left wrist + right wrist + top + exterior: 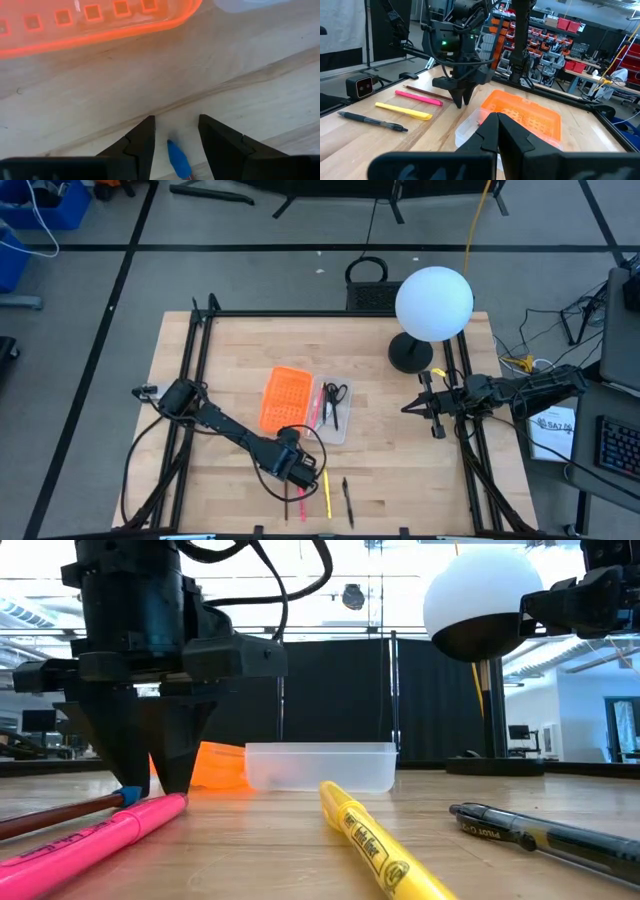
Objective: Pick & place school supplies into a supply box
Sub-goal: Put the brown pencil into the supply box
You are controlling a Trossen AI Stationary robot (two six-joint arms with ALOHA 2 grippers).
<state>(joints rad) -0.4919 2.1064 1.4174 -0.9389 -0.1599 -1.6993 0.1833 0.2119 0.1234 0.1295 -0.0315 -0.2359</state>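
Note:
My left gripper is open and points straight down at the table's near side. Its fingertips stand on either side of the blue-capped end of a brown pencil, with a gap on each side. A pink highlighter, a yellow highlighter and a black pen lie flat beside the pencil. The clear supply box sits mid-table and holds the black-handled scissors and a pink pen. My right gripper is shut and hovers at the table's right side.
An orange perforated piece lies against the supply box's left side. A lamp with a white globe and a black base stands at the far right. Black frame rails run along both table sides. Bare wood lies between the pens and the box.

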